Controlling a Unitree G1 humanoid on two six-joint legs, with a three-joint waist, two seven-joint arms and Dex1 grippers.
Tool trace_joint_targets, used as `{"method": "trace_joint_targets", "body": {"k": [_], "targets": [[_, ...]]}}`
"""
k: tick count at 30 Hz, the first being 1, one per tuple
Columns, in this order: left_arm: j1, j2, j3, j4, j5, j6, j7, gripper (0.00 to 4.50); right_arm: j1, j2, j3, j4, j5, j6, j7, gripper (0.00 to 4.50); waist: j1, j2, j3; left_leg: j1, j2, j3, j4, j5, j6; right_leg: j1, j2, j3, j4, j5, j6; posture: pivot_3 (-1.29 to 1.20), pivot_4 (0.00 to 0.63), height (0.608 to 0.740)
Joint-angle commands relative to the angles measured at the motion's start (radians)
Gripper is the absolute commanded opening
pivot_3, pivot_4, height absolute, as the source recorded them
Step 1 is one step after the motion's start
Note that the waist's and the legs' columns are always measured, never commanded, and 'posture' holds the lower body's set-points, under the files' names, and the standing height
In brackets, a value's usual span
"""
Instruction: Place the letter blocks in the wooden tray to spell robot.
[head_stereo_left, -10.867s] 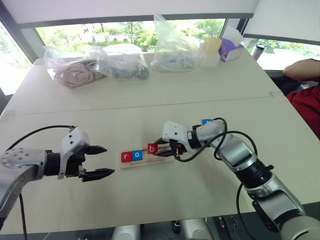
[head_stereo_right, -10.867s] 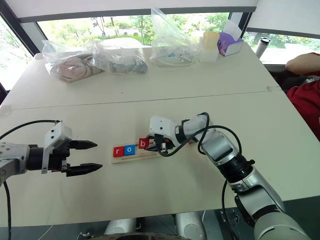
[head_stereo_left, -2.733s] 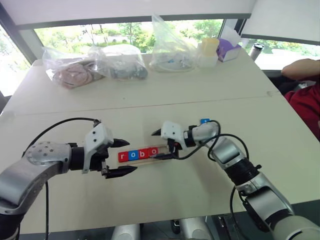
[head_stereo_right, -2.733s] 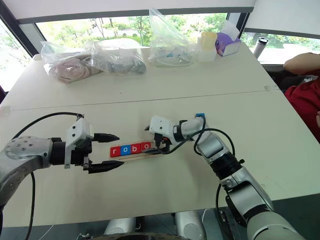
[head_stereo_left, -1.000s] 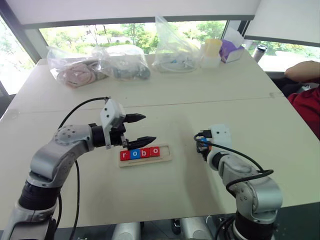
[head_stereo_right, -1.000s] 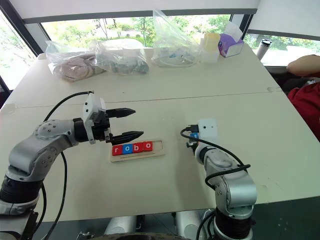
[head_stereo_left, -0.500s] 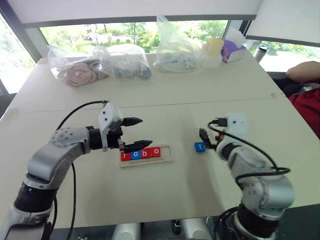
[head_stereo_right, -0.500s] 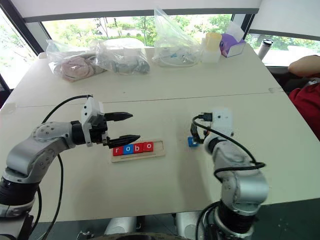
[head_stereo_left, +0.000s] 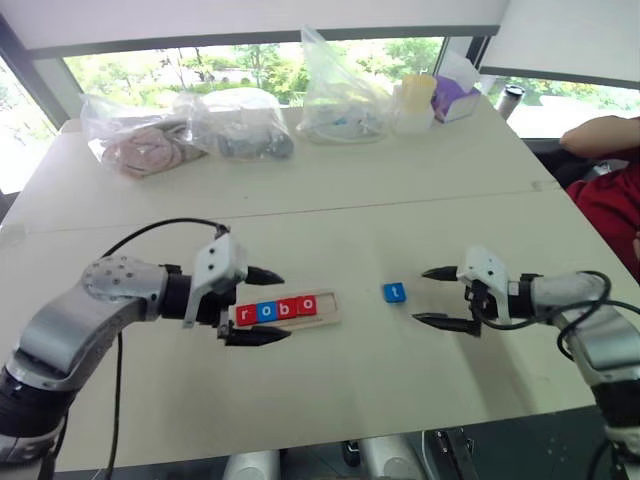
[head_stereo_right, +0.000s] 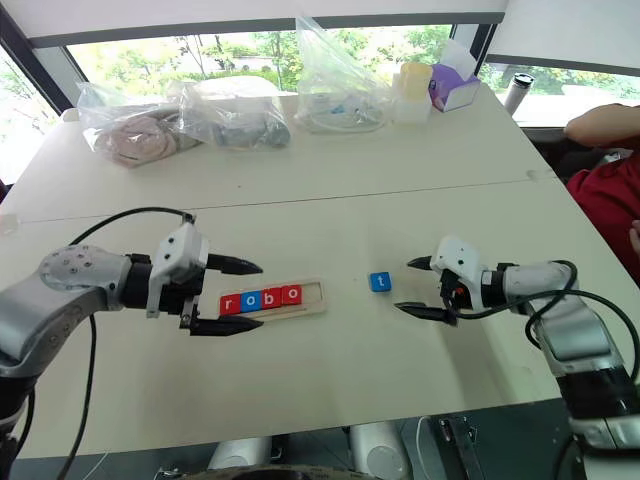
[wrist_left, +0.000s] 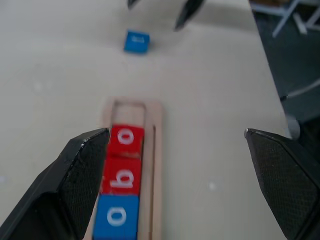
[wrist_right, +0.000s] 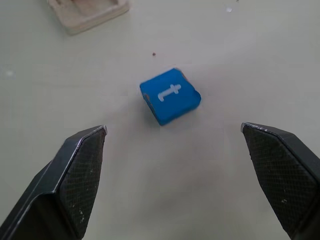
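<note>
Four tiles (head_stereo_left: 277, 309) sit in the tray (head_stereo_left: 330, 311) reading r-o-b-o, so the slot at its right end is free for the last letter. From the head camera, the blue t tile (head_stereo_left: 394, 292) lies loose on the table (head_stereo_left: 400, 200), between tray and right gripper (head_stereo_left: 437, 296), whose fingers spread wide toward it. The left gripper (head_stereo_left: 266, 305) is open too, straddling the tray's left end, perhaps to steady it. Plastic bags (head_stereo_left: 190, 130) and a person's arm (head_stereo_left: 600, 135) stay well back; nothing blocks the path.

Left wrist camera: both fingers flank the tray, gripping nothing.

Right wrist camera: the t tile sits askew between the open fingers, untouched.
</note>
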Motion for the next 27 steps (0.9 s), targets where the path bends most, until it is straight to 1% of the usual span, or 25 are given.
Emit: {"method": "trace_joint_targets", "body": {"k": [1,7,8,10,11,14,15,19,21,22,24,27], "targets": [[0.004,-0.007,0.010,0.003,0.014,-0.031,-0.006,4.50,-0.062,0.015,0.040,0.106,-0.031,-0.147,0.062,4.44,0.006,-0.001,0.000,0.000,0.000,-0.001,0.000,0.000,0.000,0.000,0.000,0.000,0.000,0.000,0.000,0.00,0.150,0.740],[0.028,-0.009,0.016,-0.004,0.024,-0.041,0.006,4.50,-0.128,0.044,0.113,0.239,-0.072,-0.277,0.137,4.44,0.014,-0.001,0.000,-0.002,0.000,-0.001,0.000,0.000,0.000,0.000,-0.002,0.000,0.000,0.002,0.001,0.00,0.150,0.740],[0.032,-0.010,0.019,-0.007,0.024,-0.041,0.011,4.50,-0.138,0.052,0.117,0.254,-0.073,-0.295,0.146,4.21,0.013,-0.001,0.000,-0.002,0.000,0.000,0.000,0.000,0.000,0.000,-0.002,0.000,0.000,0.003,0.001,0.00,0.150,0.740],[0.038,-0.011,0.027,-0.012,0.021,-0.038,0.018,4.50,-0.152,0.060,0.121,0.276,-0.071,-0.312,0.159,3.61,0.010,-0.001,0.000,-0.002,0.000,0.000,0.000,0.000,0.000,0.000,-0.002,0.000,0.000,0.003,0.001,0.00,0.150,0.740],[0.041,-0.010,0.032,-0.013,0.019,-0.037,0.020,4.50,-0.157,0.062,0.121,0.283,-0.069,-0.314,0.165,3.15,0.010,-0.001,0.000,-0.002,0.000,0.000,0.000,0.000,0.000,0.000,-0.002,0.000,0.000,0.003,0.001,0.00,0.150,0.740],[0.051,0.013,0.038,-0.014,0.028,-0.036,0.013,4.50,-0.164,0.064,0.120,0.291,-0.067,-0.316,0.173,1.52,0.009,-0.001,0.000,-0.001,0.000,-0.001,0.000,0.000,0.000,0.000,-0.002,0.000,0.001,0.003,0.001,0.00,0.150,0.740],[0.050,0.020,0.042,-0.007,0.038,-0.047,0.011,4.50,-0.164,0.064,0.122,0.287,-0.068,-0.315,0.174,1.12,0.009,-0.001,0.000,0.000,0.000,-0.001,0.000,0.000,0.000,0.000,-0.001,0.000,0.001,0.003,0.000,0.00,0.150,0.740],[0.039,0.042,0.081,0.005,0.019,-0.041,-0.007,4.50,-0.201,0.088,0.116,0.234,-0.070,-0.217,0.106,1.11,0.006,0.000,0.000,0.000,0.000,-0.001,0.002,0.000,0.000,0.000,-0.001,0.000,0.002,0.003,0.000,0.00,0.150,0.740],[0.053,0.074,0.099,-0.005,0.009,-0.016,-0.025,4.50,-0.216,0.107,0.117,0.125,-0.020,-0.071,0.094,1.11,0.004,0.000,0.000,0.000,0.000,0.000,0.002,0.000,0.000,0.000,-0.001,0.000,0.002,0.003,-0.001,0.00,0.150,0.740],[0.073,0.100,0.106,-0.016,0.013,-0.014,-0.042,4.50,-0.218,0.118,0.132,0.054,-0.008,-0.021,0.093,1.11,0.004,0.000,0.001,0.000,0.000,0.000,0.002,0.000,0.000,0.000,-0.001,0.000,0.003,0.003,-0.001,0.00,0.150,0.740],[0.094,0.116,0.129,-0.030,0.001,-0.007,-0.045,4.50,-0.231,0.157,0.188,-0.055,-0.034,0.040,0.063,1.11,0.005,0.000,0.000,-0.001,0.001,-0.001,0.002,0.000,0.000,-0.003,-0.001,0.000,0.006,0.004,0.001,0.00,0.150,0.740],[0.094,0.115,0.139,-0.042,-0.013,0.003,-0.036,4.50,-0.247,0.173,0.270,-0.106,-0.112,0.089,0.037,1.11,0.010,0.000,0.000,-0.001,0.001,-0.002,0.001,0.000,0.000,-0.004,0.000,-0.001,0.008,0.003,0.001,0.00,0.150,0.740]]}}
